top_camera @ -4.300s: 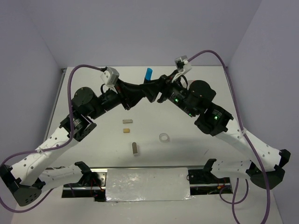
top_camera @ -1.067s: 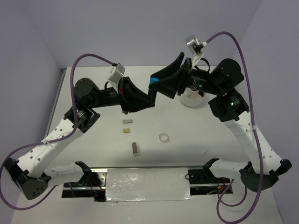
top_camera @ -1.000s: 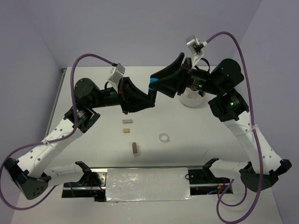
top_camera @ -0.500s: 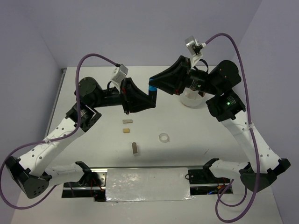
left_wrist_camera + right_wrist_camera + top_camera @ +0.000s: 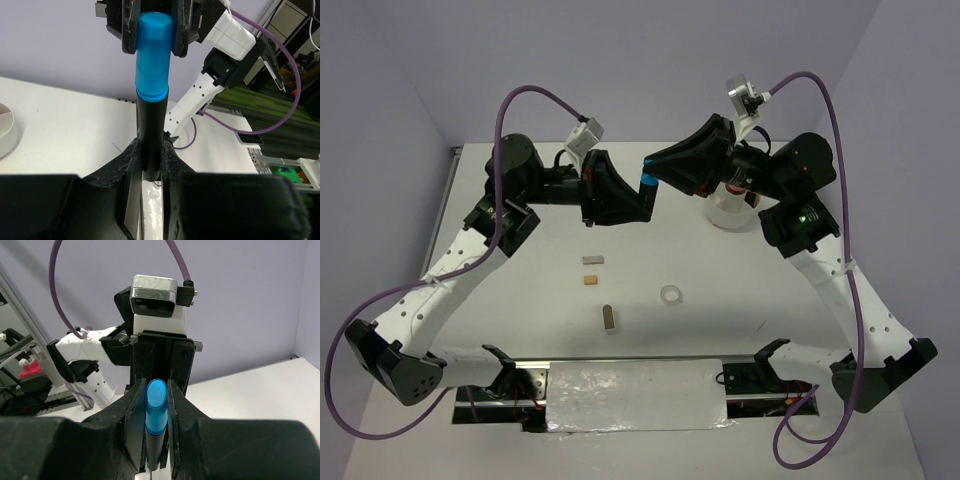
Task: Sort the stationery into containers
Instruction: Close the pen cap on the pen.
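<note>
— Nearest your arm bases, on the table (image 5: 720, 320), you have a grey block (image 5: 609, 318) lying left of centre, with a clear tape ring (image 5: 670, 295) to its right and slightly farther out.

— And beyond those?

— You'll find a small tan block (image 5: 589, 281), then a pale block (image 5: 593, 259) just past it, close together but not touching. All four pieces lie well apart from your grippers.

— What are my grippers doing?

— Both of them meet in the air over the far middle of the table, on one marker (image 5: 150, 120). Your left gripper (image 5: 150, 150) has its fingers pressed onto the black barrel. The marker sticks out beyond them, with the blue cap (image 5: 152, 55) at the free end. Your right gripper (image 5: 155, 390) comes in from the right, and its fingers pinch that blue cap from both sides. The right wrist view shows them tight against it.

— Is the cap on the barrel?

— Yes, it sits on the barrel. The marker bridges your two grippers, barrel in the left and cap in the right, well above the table.

— Where is the dish?

— Your white dish (image 5: 720, 222) stands on the far right of the table, mostly hidden behind your right arm. You cannot tell from these views what lies in its compartments. In the left wrist view, only a slice of its rim and one divider shows, at the left edge.
</note>
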Robot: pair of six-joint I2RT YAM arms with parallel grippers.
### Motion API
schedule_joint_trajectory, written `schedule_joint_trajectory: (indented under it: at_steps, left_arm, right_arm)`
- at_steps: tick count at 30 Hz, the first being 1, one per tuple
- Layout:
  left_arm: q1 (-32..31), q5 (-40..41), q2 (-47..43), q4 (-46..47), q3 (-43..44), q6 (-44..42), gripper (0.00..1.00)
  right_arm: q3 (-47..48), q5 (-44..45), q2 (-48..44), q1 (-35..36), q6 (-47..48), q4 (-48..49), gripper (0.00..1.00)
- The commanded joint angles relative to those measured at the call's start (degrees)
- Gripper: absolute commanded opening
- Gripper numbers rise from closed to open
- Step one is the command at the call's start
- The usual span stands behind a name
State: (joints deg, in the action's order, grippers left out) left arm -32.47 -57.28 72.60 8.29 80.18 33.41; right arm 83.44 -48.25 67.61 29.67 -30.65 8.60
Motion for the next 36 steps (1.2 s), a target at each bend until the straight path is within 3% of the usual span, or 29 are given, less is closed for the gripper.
schedule_joint_trajectory:
  at_steps: [1,7,14,24,36]
  left_arm:
    - [1.3,5.7,-0.4,11.1,7.2,-1.9,0.00]
    - [1.2,6.7,0.8,10.4,10.1,-4.1,0.00]
    - [1.9,8.2,2.4,4.2,16.4,-9.8,0.00]
    - [5.0,9.1,2.5,6.9,16.5,-8.5,0.00]
    - [5.8,10.5,2.5,8.1,17.6,-9.8,0.00]
  right_arm:
    - [-5.4,-12.1,0.9,1.5,-2.1,-8.9,0.00]
    - [-11.2,-14.7,0.0,1.8,-5.9,-5.5,0.00]
    - [-9.5,-15.3,1.6,3.7,-1.3,-16.3,0.00]
    - [-10.1,-15.4,2.6,4.0,3.7,-24.5,0.00]
    - [-13.7,-21.6,3.3,6.1,-2.0,-17.4,0.00]
